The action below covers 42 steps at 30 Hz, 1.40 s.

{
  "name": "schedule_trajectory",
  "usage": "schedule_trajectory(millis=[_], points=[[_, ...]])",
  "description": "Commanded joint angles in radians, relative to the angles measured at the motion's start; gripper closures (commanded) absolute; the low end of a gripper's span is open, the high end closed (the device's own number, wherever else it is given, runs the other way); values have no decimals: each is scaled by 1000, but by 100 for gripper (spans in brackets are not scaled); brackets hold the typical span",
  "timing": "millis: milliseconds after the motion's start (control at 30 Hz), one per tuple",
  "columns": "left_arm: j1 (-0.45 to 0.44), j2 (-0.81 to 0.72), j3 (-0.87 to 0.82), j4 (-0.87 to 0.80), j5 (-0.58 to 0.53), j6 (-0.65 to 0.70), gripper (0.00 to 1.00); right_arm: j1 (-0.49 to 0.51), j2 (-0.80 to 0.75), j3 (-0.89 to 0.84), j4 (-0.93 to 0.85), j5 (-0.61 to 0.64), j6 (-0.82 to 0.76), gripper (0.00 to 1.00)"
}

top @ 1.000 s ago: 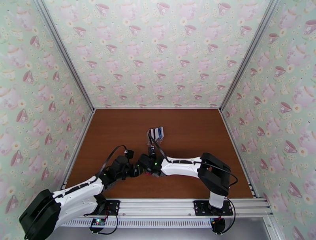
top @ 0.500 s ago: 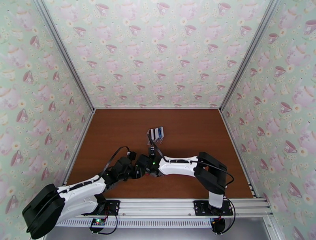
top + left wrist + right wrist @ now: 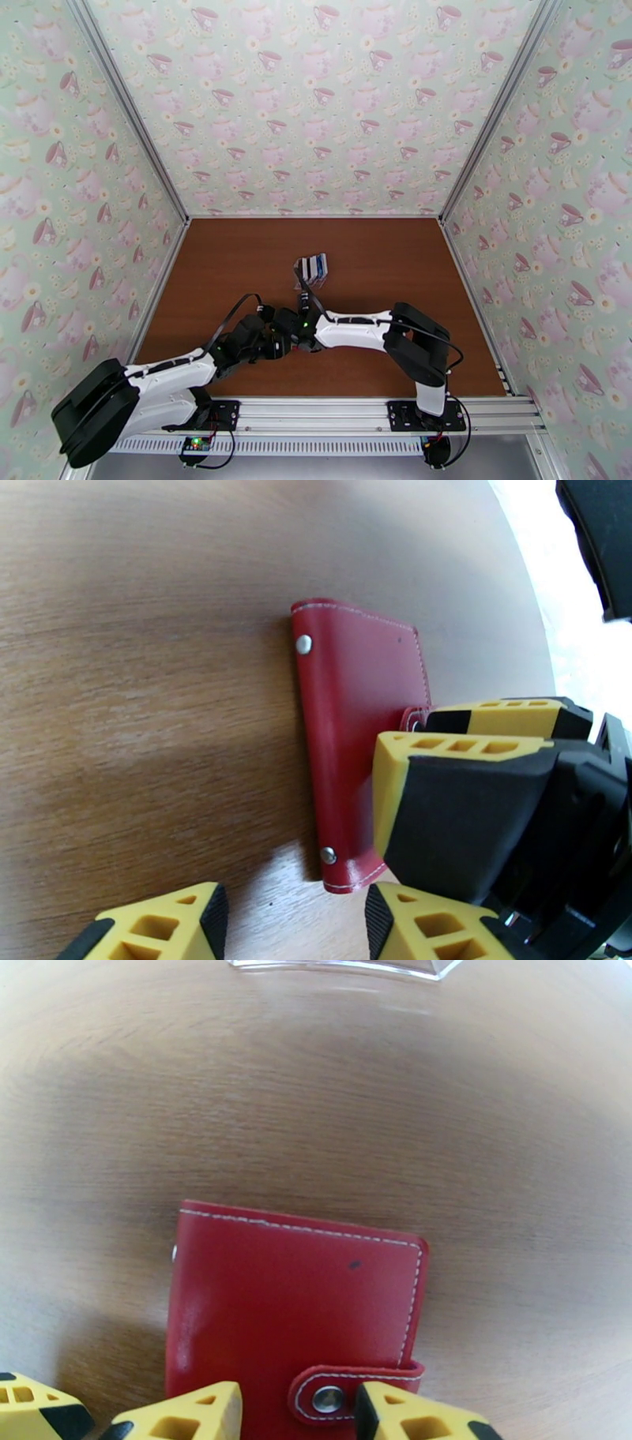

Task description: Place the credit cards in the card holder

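The card holder (image 3: 355, 717) is a red wallet lying shut and flat on the brown table, snap tab fastened. In the right wrist view the card holder (image 3: 292, 1291) sits just ahead of my right gripper (image 3: 299, 1414), which is open with its yellow fingertips either side of the snap tab (image 3: 328, 1398). My left gripper (image 3: 292, 922) is open at the wallet's other end, and one corner of the wallet reaches into the gap between its fingertips. From above, the left gripper (image 3: 278, 341) and right gripper (image 3: 300, 333) meet over the wallet and hide it. The credit cards (image 3: 313, 267) stand upright further back.
A clear plastic rack (image 3: 310, 276) holds the cards behind the grippers; its front edge (image 3: 340, 966) shows at the top of the right wrist view. Patterned walls enclose the table (image 3: 379, 253) on three sides. A metal rail (image 3: 332, 410) runs along the near edge.
My left arm has reached further right toward the wallet and the right gripper. The right arm has shifted slightly left. Both grippers have narrowed a little.
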Motion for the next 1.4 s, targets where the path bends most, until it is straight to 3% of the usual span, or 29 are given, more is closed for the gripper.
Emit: schedule_trajectory(millis=[0,633,1067,1367], points=[[-5,18,-2,21,-15,-8,48,-4,43,16,-15,-5,17,59],[-20,150,29,85,-11,-4,48,-12,-5,-43,39,-5,-10,77],[-23,201,71,10,-62,-8,50,-14,-81,-100,105,-25,-27,99],[-30,336,165,-86,-97,3,56,-32,-127,-160,187,-67,-52,100]])
